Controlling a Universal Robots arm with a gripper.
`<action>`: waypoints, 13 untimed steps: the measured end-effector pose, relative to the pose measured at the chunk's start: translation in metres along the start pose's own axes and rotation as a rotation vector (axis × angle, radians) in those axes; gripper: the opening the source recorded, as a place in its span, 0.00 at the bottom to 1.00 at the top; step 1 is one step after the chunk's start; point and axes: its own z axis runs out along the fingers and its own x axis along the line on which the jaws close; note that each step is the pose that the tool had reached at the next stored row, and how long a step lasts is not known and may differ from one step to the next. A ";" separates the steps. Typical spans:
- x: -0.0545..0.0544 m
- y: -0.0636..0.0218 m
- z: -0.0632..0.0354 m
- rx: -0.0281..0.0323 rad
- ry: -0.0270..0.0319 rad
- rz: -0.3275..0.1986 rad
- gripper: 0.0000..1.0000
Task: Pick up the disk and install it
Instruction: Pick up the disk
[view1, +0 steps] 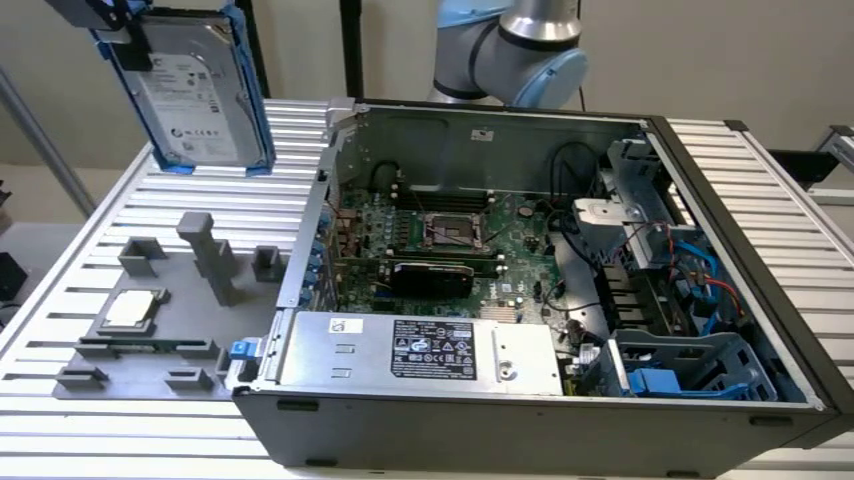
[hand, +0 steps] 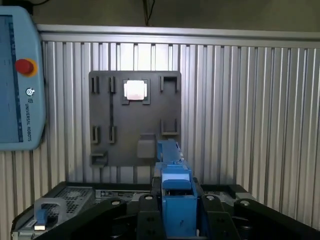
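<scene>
While the black gripper (hand: 177, 212) is closed on one narrow end of the disk (view1: 200, 85), a flat silver-grey metal hard drive with a white printed label clipped into a bright blue plastic carrier frame, the load hangs in the air, touching nothing else. In the wrist view the matte black fingers (hand: 146, 215) press against both sides of the blue frame with no gap visible. In the exterior view the disk stands nearly on edge, slightly tilted, high over the exterior view's left rear part of the ribbed aluminium table (view1: 54, 250) and outside the open dark grey steel computer case (view1: 534, 435).

The step in hand looks like the carry. I judge it wants slow, smooth motion. The drive is held at one end only, so a jerk could swing it in the grasp. Any travel also needs enough height to clear the case's thin sheet-metal rim.

Below, on the table, lies a flat matte grey fixture plate (view1: 200, 310) with raised blocks and slots, one nest holding a small square shiny silver chip (view1: 130, 308). Inside the case sit a green circuit board (view1: 514, 235), a smooth grey power-supply box (view1: 334, 350) with a black label, and a blue plastic drive cage (view1: 727, 355) in the exterior view's right front corner. A pale blue teach pendant (hand: 17, 75) with a red button rests at the table's edge.
</scene>
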 end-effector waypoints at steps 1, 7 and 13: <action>0.001 -0.0045 -0.0025 0.0000 0.0001 0.000 0.00; 0.009 -0.0318 -0.0111 0.0000 -0.0012 0.000 0.00; 0.016 -0.0589 -0.0146 0.0000 -0.0046 0.000 0.00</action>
